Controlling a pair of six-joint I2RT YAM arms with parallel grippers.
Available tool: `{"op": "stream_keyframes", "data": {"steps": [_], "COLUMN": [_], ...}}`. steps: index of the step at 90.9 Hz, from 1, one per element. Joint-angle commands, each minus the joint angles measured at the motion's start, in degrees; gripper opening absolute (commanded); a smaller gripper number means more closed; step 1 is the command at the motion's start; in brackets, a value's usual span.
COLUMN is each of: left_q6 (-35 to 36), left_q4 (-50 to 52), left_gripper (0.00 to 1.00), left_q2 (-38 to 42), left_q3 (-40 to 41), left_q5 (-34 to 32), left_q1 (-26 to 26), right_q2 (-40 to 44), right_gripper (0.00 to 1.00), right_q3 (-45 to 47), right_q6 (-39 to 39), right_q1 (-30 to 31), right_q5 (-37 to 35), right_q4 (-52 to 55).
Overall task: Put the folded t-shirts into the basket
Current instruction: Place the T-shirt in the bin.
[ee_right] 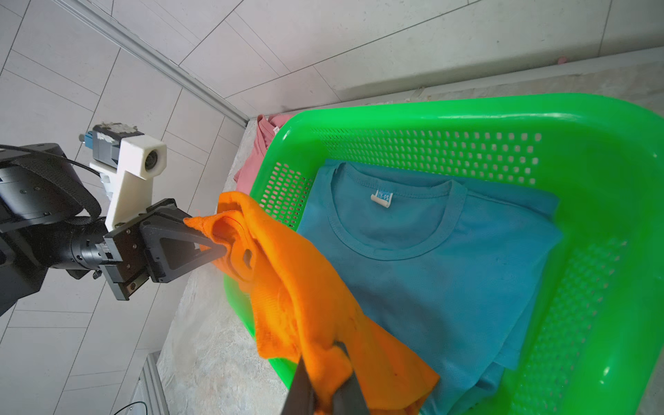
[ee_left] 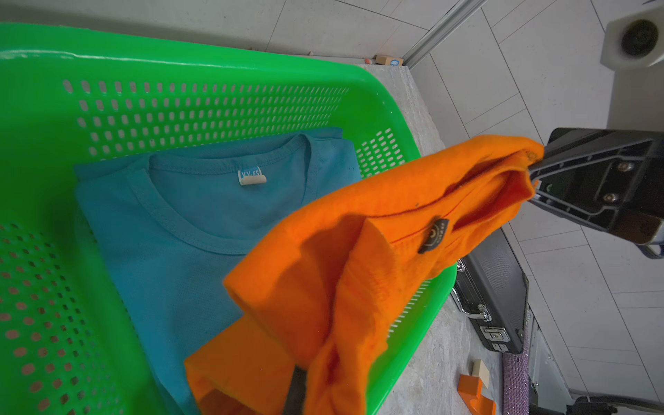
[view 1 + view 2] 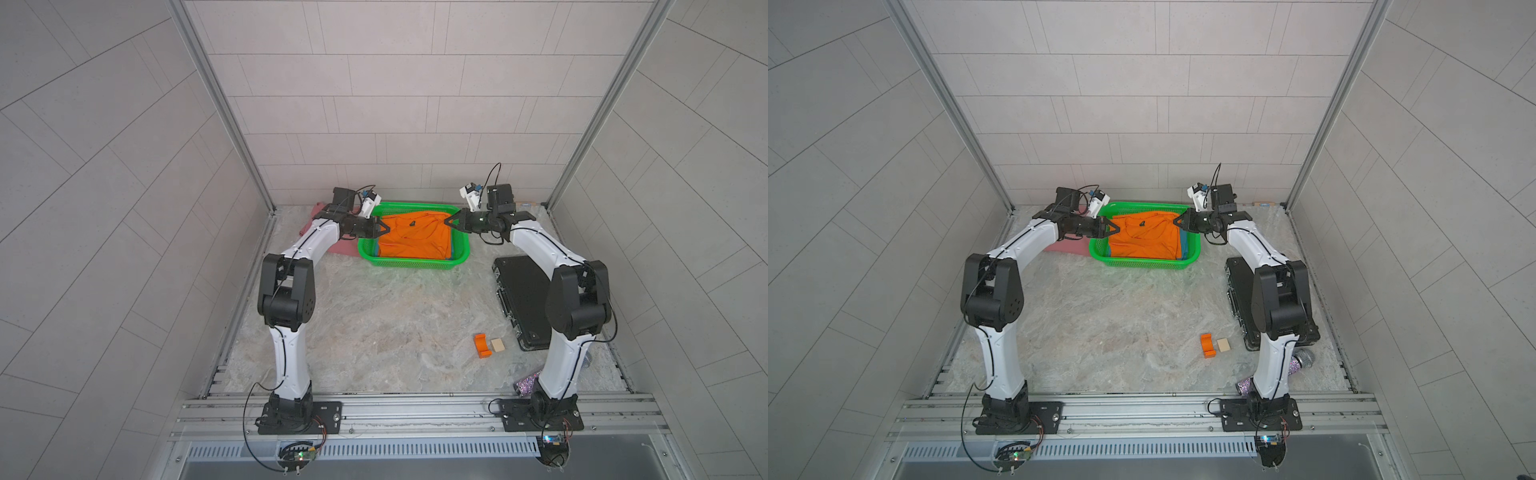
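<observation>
Top view, marbled tabletop [image 3: 374, 324], tiled walls [image 3: 374, 104], left pincer [image 3: 385, 229], right pincer [image 3: 449, 221], both gripping orange tee [image 3: 415, 243] over basket [image 3: 411, 264].

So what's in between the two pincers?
The orange t-shirt, pinched at each end by the left pincer and right pincer, hanging over the basket; both top views show it.

— What sits on the marbled tabletop [image 3: 374, 324]?
— The green basket [image 3: 411, 266], below and between the left gripper [image 3: 386, 229] and the right gripper [image 3: 449, 222]. A pink t-shirt [image 3: 345, 249] lies flat behind the left gripper, against the basket.
— And behind the right gripper?
— A black case [image 3: 523, 291], well back toward its arm's base. Farther back lie an orange block [image 3: 482, 345], a beige block [image 3: 497, 344] and a glittery microphone [image 3: 1302, 359].
</observation>
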State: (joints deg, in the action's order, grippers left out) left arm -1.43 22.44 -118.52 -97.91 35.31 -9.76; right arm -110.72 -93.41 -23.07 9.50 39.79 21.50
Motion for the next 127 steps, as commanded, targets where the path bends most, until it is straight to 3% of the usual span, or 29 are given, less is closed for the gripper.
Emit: {"op": "stream_keyframes", "data": {"steps": [1,15,27,31,34,41,47,52,57,60,68,99,105,108,110,127], "left_q6": [1.24,0.95,0.95,0.82,0.64,0.2,-0.03,-0.11,-0.15,-0.26,0.11,5.93,8.68,8.95,8.91,9.1], "left_q4": [0.77,-0.07,-0.93,-1.16,-1.4,-2.5,-3.72,-3.71,-2.89,-2.39,-1.6,7.85,11.75,13.18,14.0,17.95], "left_gripper": [0.0,0.02,0.11,0.19,0.31,0.49,0.66,0.73,0.79,0.89,0.99,1.0,1.0,1.0,1.0,1.0], "left_q2": [-2.4,-4.69,-6.96,-7.94,-8.8,-10.2,-11.31,-11.94,-11.99,-11.79,-10.04,3.6,6.53,7.98,8.91,16.78], "left_q3": [-3.16,-5.71,-8.09,-9.09,-9.84,-11.35,-12.33,-13.75,-14.87,-15.26,-15.23,-11.7,-10.54,-9.83,-9.36,-1.67], "left_q5": [-0.32,-1.43,-3.66,-4.55,-5.34,-8.08,-10.14,-11.4,-11.9,-12.03,-12.51,-15.41,-16.59,-18.71,-20.2,-35.28], "left_q1": [0.41,0.46,0.54,0.61,0.65,0.74,0.79,0.74,0.77,0.79,0.81,1.11,1.19,1.32,1.45,3.0], "right_q2": [-1.78,-4.23,-6.92,-7.93,-8.76,-10.69,-12.36,-13.37,-13.3,-12.85,-9.9,7.24,11.23,12.98,14.06,14.01], "right_gripper": [0.0,0.0,0.0,0.0,0.0,0.27,0.33,0.42,0.62,0.75,0.78,0.77,0.78,0.95,0.99,1.0], "right_q3": [-2.07,-4.5,-6.94,-7.83,-8.47,-9.99,-11.94,-13.35,-14.19,-14.25,-13.2,-4.94,-1.08,1.65,3.49,11.0], "right_q6": [0.54,0.61,0.55,0.34,0.06,-1.43,-3.1,-4.65,-5.48,-5.68,-5.6,3.19,9.22,13.25,16.0,36.59], "right_q1": [-0.36,-0.42,-0.66,-0.7,-0.66,-0.75,-0.71,-0.71,-0.66,-0.68,-0.61,3.43,6.36,8.02,9.6,20.65], "right_q5": [0.38,0.02,-1.63,-2.7,-3.91,-5.82,-7.26,-8.38,-10.4,-11.74,-14.36,-21.1,-22.94,-22.73,-22.14,-15.88], "right_q4": [-0.58,-0.53,-0.49,-0.49,-0.45,-1.1,-0.94,-0.66,-0.02,0.23,0.09,3.63,1.99,0.09,-1.55,-8.54]}}
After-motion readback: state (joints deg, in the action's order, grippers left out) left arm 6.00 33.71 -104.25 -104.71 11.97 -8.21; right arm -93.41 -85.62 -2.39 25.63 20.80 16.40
